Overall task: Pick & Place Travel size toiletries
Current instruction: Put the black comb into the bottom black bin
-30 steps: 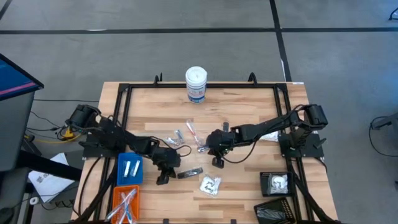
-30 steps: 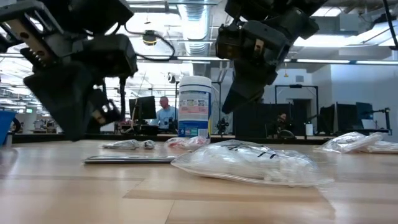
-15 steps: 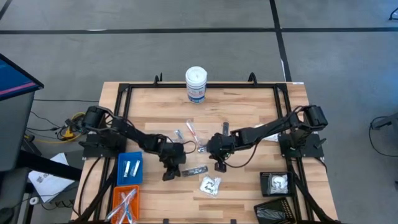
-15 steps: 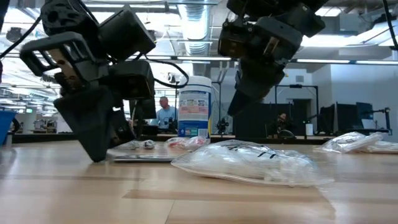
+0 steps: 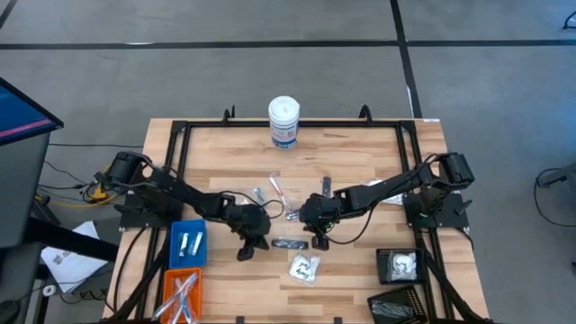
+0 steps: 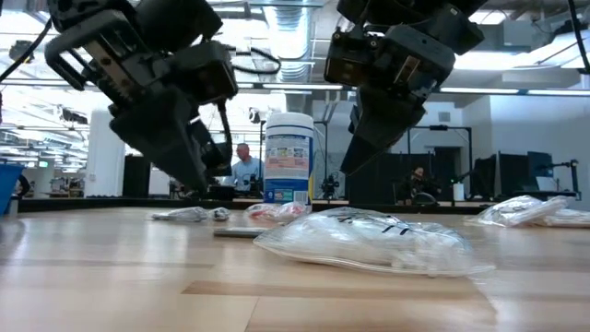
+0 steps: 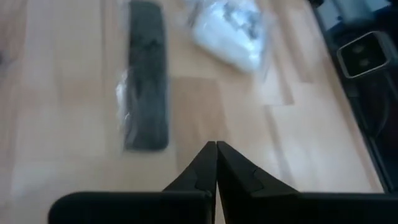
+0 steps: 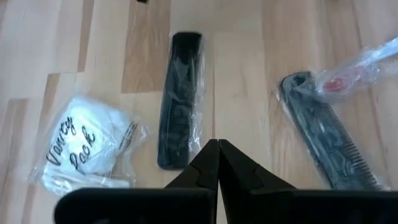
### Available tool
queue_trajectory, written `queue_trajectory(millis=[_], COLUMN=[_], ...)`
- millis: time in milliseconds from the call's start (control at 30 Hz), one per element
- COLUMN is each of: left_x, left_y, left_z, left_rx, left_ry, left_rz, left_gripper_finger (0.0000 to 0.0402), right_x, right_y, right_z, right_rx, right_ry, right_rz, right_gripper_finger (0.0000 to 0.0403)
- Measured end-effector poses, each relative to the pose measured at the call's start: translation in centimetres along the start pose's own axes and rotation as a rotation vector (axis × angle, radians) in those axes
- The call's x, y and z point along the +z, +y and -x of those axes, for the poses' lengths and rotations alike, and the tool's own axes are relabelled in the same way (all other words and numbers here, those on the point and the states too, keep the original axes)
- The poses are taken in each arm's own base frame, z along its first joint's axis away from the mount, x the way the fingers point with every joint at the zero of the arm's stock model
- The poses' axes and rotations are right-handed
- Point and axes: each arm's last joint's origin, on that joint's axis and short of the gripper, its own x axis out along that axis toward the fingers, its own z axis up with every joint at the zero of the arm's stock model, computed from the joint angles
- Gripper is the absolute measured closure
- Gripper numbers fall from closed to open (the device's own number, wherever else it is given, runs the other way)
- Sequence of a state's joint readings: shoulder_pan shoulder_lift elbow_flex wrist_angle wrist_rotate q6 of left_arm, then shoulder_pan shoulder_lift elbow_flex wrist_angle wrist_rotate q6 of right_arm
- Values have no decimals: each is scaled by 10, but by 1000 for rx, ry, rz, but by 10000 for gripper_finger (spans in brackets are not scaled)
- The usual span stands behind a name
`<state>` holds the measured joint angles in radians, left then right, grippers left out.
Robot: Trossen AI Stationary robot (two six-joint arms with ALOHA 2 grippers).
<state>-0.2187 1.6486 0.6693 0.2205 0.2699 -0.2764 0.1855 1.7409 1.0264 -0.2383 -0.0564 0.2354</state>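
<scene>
The overhead camera is looking straight down on the whole table (image 5: pixel 360 148), the low one is peering level across it, and both wrist cameras are hovering close, sharing the wrapped black comb (image 7: pixel 147 74) (just ahead of each gripper).

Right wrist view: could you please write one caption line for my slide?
Shut right claw above a wrapped black comb, beside a clear "Vanity Pack" packet and a second comb.

We see the wrapped black comb (image 5: pixel 290 244) between left gripper (image 5: pixel 245 253) and right gripper (image 5: pixel 317 241) (both pinched closed), crinkly packet (image 5: pixel 304 266) just beside it; more wrapped items beyond, then the white canister (image 5: pixel 283 121).
</scene>
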Motion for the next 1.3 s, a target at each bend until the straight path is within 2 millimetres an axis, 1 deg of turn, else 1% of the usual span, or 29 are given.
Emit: queue_trajectory(millis=[100,267,367,467,600,667,833,967,1300], left_x=[5,11,8,8,14,16,15,17,26], left_y=[-1,4,8,11,14,17,28,34,37], left_z=[0,1,-4,-18,-41,-48,-55,-58,-56], left_rx=[-13,-11,-18,-72,-121,-131,-81,-37,138], left_ry=[-51,-95,-76,-37,4,20,57,52,-39], left_rz=[-28,-68,-60,-54,-74,-70,-36,-23,-62], left_gripper_finger=[401,401,401,401,401,401,401,401,401], right_x=[-3,-6,-4,-4,-3,-3,-3,-4,-5], right_y=[4,10,10,10,9,9,9,9,9], right_z=[0,-1,-1,-1,-1,-1,-1,-1,-1], right_rx=[5,13,14,11,10,9,9,7,6], right_ry=[26,36,17,16,11,12,13,19,26], right_rz=[2,12,13,13,14,15,22,22,22], right_gripper_finger=[403,403,403,403,403,403,403,403,403])
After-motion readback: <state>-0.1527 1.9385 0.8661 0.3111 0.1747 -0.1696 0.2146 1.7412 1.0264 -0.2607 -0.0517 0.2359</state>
